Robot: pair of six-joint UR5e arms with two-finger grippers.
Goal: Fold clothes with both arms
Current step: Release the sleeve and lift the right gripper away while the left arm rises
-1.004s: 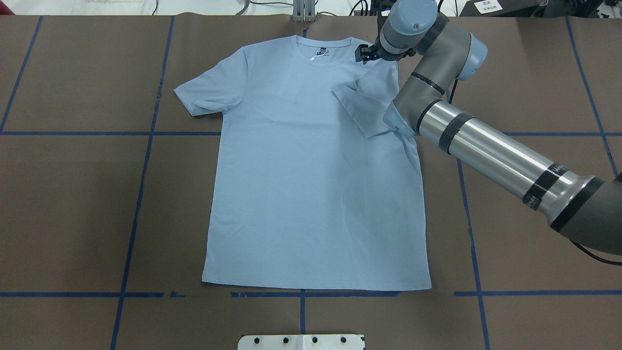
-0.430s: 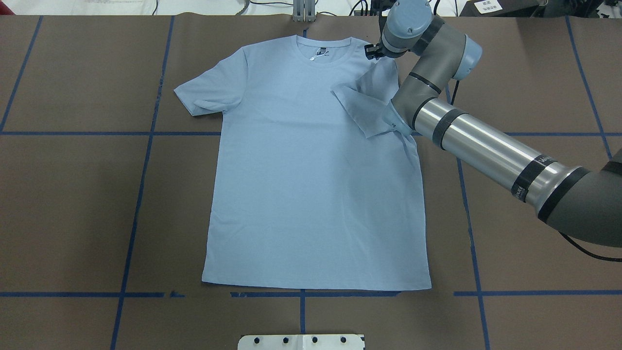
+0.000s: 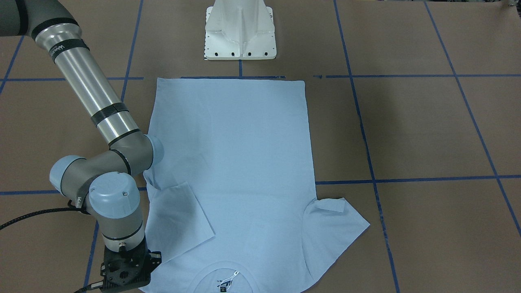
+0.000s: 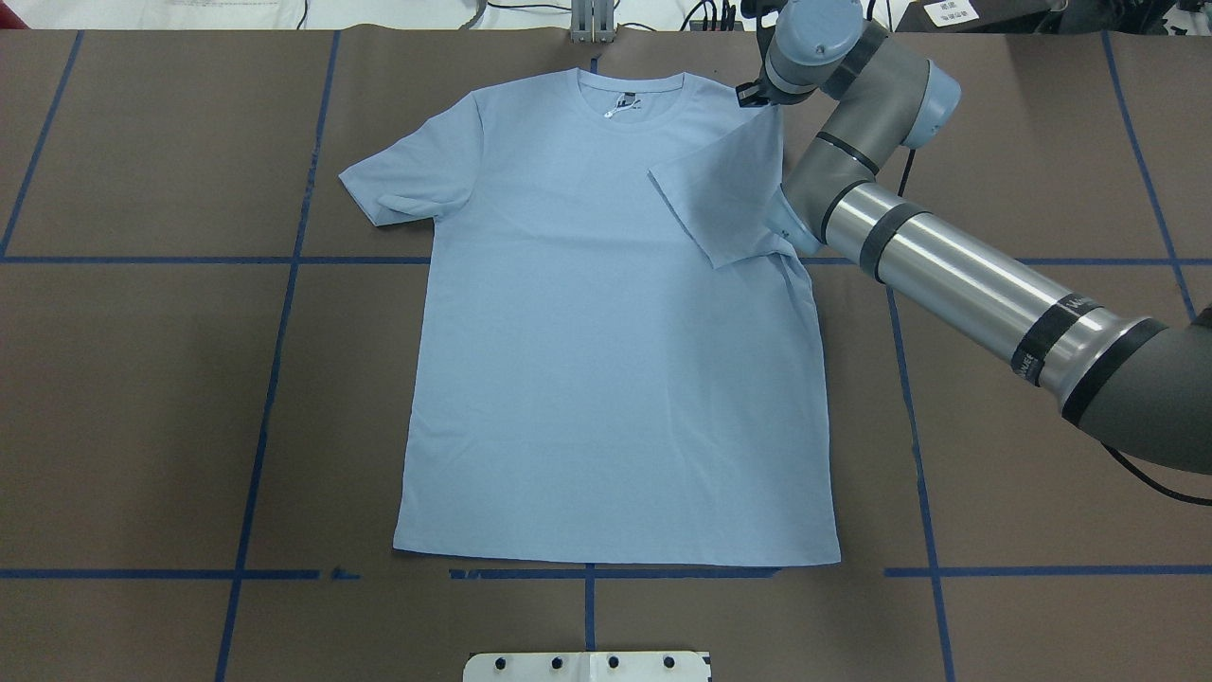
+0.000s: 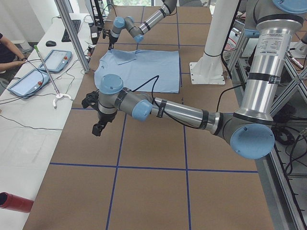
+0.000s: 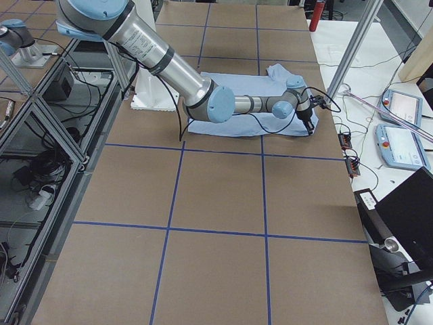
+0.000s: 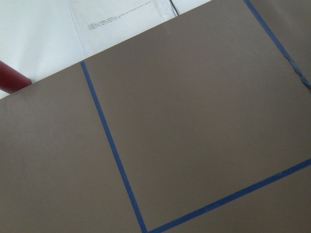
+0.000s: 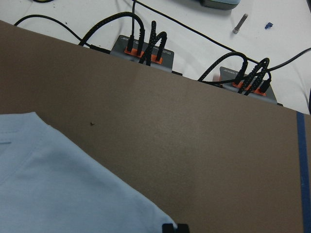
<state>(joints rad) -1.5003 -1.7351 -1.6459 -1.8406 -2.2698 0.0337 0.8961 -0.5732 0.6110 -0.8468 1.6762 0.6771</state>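
The light blue T-shirt (image 4: 606,360) lies flat on the brown table, collar and neck label (image 4: 620,106) at the far side. No palm print shows. Its right sleeve (image 4: 724,199) is folded in over the chest, and the other sleeve (image 4: 402,180) lies spread out. My right gripper (image 4: 753,93) is at the shirt's right shoulder corner. In the right wrist view its jaws stand together at the tip of the cloth (image 8: 58,184), shut on it. My left gripper (image 5: 98,128) hangs over bare table, far from the shirt (image 5: 144,64). I cannot tell its state.
The white pedestal base (image 3: 240,32) stands at the near edge by the shirt's hem. Cable hubs (image 8: 141,48) sit just past the far table edge. Tablets (image 5: 29,81) and a red cylinder (image 5: 14,201) lie on the side bench. Blue tape lines (image 7: 114,155) cross the table.
My right gripper has moved right along the far edge. The shirt's shoulder corner has stretched out with it, and the folded sleeve lies flatter.
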